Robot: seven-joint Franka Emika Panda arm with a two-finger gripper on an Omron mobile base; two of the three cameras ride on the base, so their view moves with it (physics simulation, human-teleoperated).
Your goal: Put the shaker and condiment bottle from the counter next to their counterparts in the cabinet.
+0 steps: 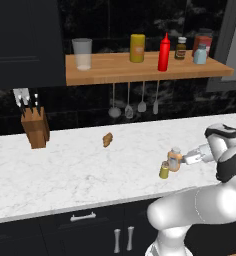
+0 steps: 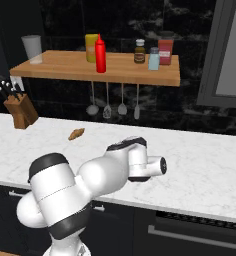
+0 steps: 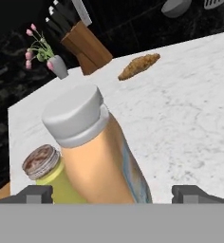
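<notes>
Two dark fingertips [image 3: 38, 193] stand wide apart around your pale peach-tan condiment bottle with whitish-grey cap [image 3: 102, 159], lower centre; olive yellow-green shaker [image 3: 52, 178] touching its left; open white marble counter [image 3: 180, 123] rightward; label unreadable.

no readable text, condiment bottle [image 3: 104, 161] label seemingly a blur
</notes>
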